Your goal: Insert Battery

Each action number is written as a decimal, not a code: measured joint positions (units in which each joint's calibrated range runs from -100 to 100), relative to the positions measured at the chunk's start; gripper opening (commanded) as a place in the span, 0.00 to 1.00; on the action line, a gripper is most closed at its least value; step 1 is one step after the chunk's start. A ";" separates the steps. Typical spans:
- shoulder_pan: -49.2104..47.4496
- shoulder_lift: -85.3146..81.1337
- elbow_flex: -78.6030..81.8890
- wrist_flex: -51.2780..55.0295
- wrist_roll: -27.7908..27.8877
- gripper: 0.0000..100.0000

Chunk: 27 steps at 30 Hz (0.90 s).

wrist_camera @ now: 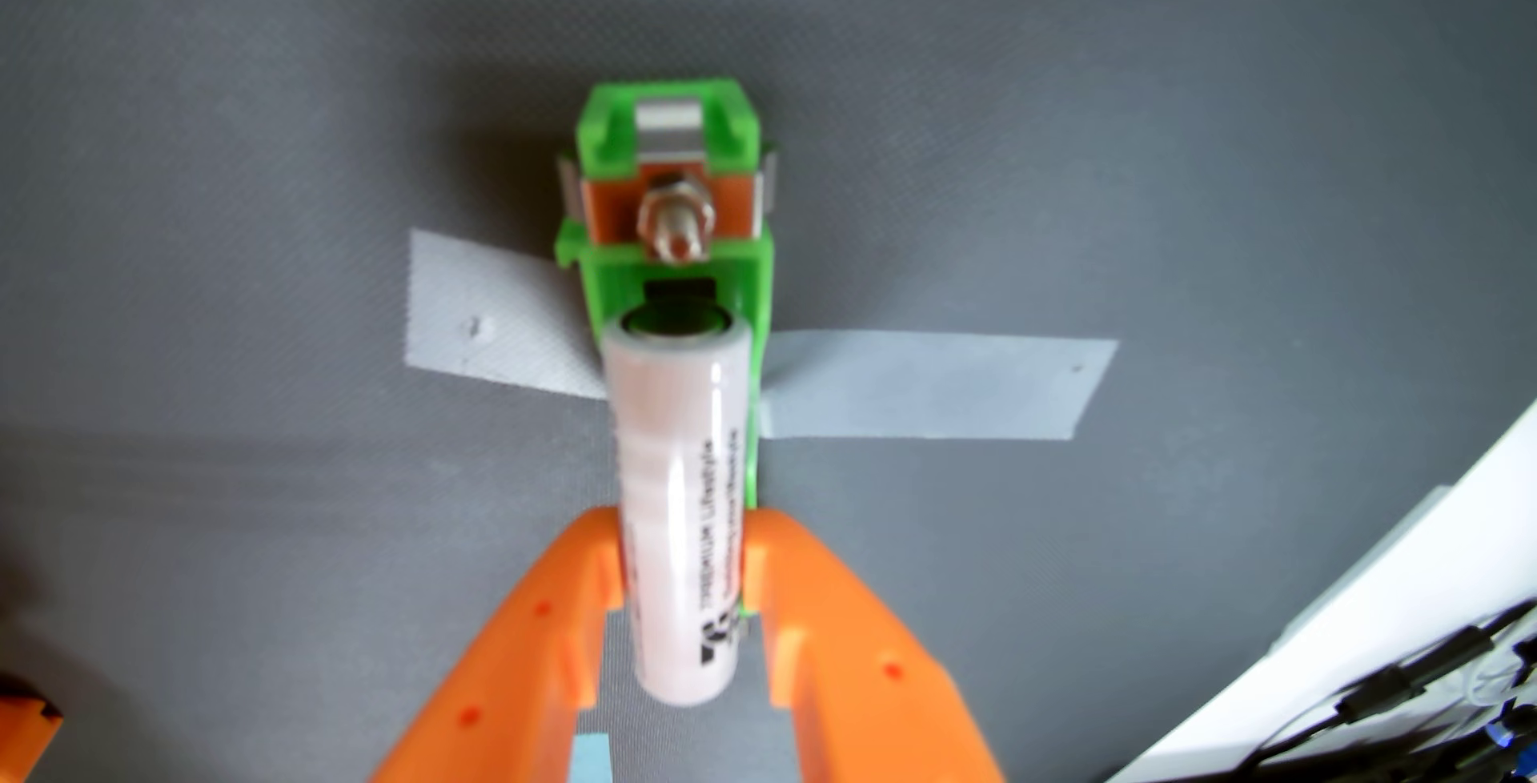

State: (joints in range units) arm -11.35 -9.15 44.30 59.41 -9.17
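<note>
The white cylindrical battery [678,517] is clamped by the orange plastic claw [684,558], above the taped-down green plastic holder [674,267] mid-mat. Slightly skewed, so it could easily get jammed on the holder's wall.

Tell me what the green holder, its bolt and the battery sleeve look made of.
Green holder: likely matte printed plastic, going by its uniform colour and blocky edges. Bolt: shiny silver metal with glints. Battery: glossy white wrap, probably plastic film, printed text, held between the orange gripper fingers.
</note>
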 measured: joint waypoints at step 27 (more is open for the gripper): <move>-0.08 -11.23 0.09 6.69 3.63 0.02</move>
State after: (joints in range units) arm -11.43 -20.38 44.39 66.11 -5.54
